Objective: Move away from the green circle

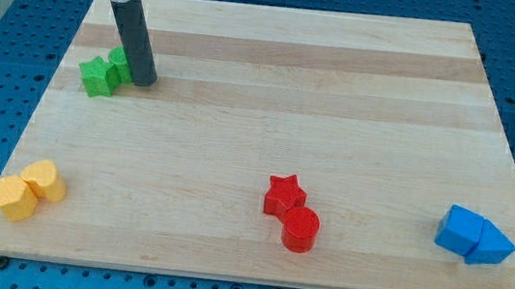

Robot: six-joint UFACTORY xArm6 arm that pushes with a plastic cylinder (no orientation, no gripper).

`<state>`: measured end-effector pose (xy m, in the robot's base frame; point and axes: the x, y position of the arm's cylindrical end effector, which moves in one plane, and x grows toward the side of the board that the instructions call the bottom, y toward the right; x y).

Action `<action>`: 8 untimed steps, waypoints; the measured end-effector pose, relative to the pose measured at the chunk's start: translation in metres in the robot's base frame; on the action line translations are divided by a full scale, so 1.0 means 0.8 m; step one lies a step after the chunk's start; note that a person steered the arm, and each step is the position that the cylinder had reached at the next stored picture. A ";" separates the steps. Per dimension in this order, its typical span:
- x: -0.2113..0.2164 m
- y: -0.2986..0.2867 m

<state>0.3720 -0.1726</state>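
now my tip (144,82) sits upper left of frame, touching the green circle (118,62) beside the green star (98,77); no fingers on this rig.

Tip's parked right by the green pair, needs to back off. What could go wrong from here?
1. My tip sits against the green circle, which it partly hides; retreating toward the view's left would likely shove it into the green star beside it.
2. Both greens lie near the board's left edge, so a nudge could carry them off.
Moving toward the view's right looks safest.
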 end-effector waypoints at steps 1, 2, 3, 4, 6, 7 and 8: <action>-0.050 0.023; -0.065 -0.006; -0.060 -0.035; -0.050 -0.036; -0.026 -0.042; -0.026 -0.037; -0.040 0.060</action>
<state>0.3401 -0.1249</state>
